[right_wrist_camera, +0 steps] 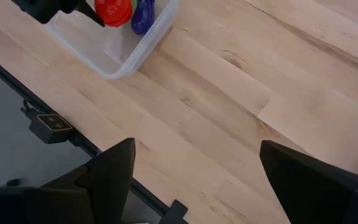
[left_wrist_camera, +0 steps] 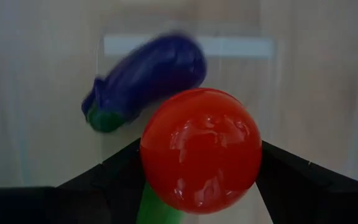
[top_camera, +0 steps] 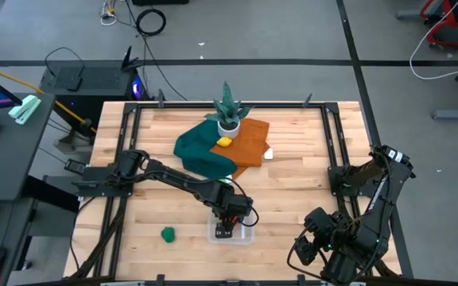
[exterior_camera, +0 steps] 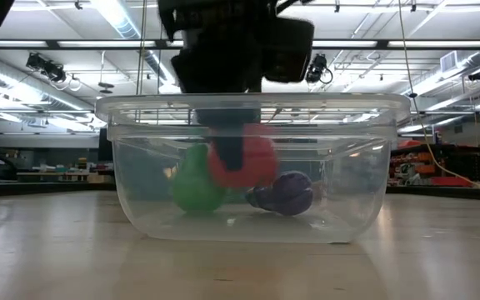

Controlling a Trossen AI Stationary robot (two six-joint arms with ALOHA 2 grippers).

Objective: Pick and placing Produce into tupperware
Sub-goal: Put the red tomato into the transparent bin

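My left gripper pinches the glossy red toy tomato across its middle, inside the clear plastic tub near the bench's front edge. Looks light, hard, slick, so a mid-line grip suits it. Right gripper spread, idle at the front-right corner.

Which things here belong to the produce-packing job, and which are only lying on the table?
Job:
- clear tub
- red piece, held by the left gripper inside the tub
- purple eggplant and green piece, in the tub
- green piece on the table
- yellow piece on the orange cloth

Lying about:
- potted plant
- teal cloth
- orange cloth
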